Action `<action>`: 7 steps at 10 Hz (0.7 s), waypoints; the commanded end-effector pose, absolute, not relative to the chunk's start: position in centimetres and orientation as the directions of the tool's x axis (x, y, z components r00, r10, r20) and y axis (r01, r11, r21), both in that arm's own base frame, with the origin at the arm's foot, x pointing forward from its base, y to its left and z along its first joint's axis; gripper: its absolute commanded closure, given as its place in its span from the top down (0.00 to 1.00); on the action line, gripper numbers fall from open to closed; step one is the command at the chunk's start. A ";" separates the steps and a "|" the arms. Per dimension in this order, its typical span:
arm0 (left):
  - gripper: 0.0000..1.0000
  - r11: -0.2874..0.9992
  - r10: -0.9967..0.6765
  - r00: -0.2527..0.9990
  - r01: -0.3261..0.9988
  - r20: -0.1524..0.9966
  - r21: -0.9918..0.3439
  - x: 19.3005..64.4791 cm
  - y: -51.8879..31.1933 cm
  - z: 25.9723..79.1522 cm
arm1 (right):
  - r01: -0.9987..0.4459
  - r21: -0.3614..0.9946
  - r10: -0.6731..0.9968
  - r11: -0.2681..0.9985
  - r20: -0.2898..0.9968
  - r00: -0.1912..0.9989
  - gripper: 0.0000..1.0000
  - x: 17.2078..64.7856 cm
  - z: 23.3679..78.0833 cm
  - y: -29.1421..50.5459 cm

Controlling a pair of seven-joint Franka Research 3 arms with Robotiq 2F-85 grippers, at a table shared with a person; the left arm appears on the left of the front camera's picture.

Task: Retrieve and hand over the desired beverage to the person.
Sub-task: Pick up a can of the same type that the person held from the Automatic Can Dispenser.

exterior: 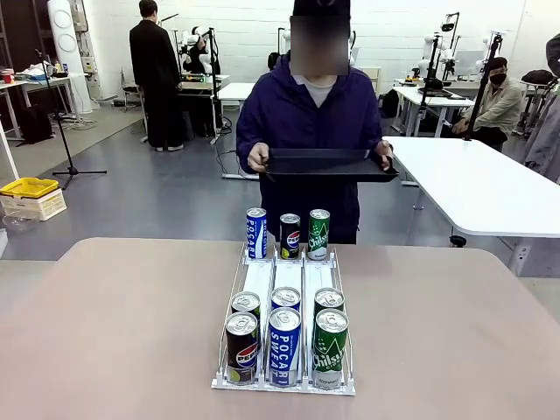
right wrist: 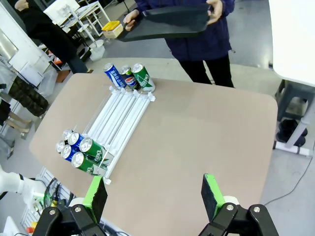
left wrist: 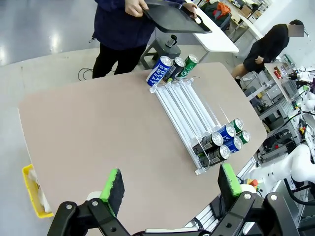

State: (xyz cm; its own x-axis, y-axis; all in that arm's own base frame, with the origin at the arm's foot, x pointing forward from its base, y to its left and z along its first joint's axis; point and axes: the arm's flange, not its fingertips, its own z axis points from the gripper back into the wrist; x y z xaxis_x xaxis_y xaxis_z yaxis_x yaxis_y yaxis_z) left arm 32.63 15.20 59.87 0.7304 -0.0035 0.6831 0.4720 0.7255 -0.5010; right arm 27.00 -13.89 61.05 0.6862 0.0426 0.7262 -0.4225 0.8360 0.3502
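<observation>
Below and ahead of the left end effector [left wrist: 170, 186], well apart from it, a three-lane white rack [left wrist: 189, 110] lies on the worktop [left wrist: 98, 128]. The left end effector is spread wide and empty. The right end effector [right wrist: 154, 195] is likewise spread and empty, high over the worktop, with the rack ahead of it.

Six cans [exterior: 284, 346] stand in two rows at the rack end nearer the end effectors: black Pepsi, blue Pocari Sweat, green Chilsung. Three more cans [exterior: 290, 235], one of each kind, stand at the far end. Beyond them the person [exterior: 302, 114] holds a black tray [exterior: 325, 164] in both hands. Which drink is wanted cannot be told.

Handling, as judged: the cans look sealed, so probably full and moderately heavy. The walls are thin metal, smooth and likely slippery, and would dent under a hard squeeze. Neighbours sit close together, so a grip on the upper body, above the lane dividers, with pads on opposite sides, appears soundest.
</observation>
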 end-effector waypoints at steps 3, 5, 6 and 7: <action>1.00 0.712 -0.010 0.713 0.498 0.701 -0.496 32.8 15.4 59.8 | -0.442 0.352 0.050 0.825 0.733 0.678 1.00 27.2 61.0 -14.0; 1.00 0.712 -0.010 0.713 0.498 0.701 -0.496 32.8 15.4 59.8 | -0.442 0.352 0.050 0.825 0.733 0.678 1.00 27.2 61.0 -14.0; 1.00 0.712 -0.010 0.713 0.498 0.701 -0.496 32.8 15.4 59.8 | -0.442 0.352 0.050 0.825 0.733 0.678 1.00 27.2 61.0 -14.0; 1.00 0.712 -0.010 0.713 0.498 0.701 -0.496 32.8 15.4 59.8 | -0.442 0.352 0.050 0.825 0.733 0.678 1.00 27.2 61.0 -14.0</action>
State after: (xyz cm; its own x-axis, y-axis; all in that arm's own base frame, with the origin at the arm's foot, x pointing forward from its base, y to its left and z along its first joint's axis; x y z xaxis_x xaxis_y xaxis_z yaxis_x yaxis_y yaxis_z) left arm 32.66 15.23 59.86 0.7293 0.0012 0.6842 0.4740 0.7202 -0.5066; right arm 26.99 -13.89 61.05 0.6861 0.0428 0.7263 -0.4226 0.8360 0.3500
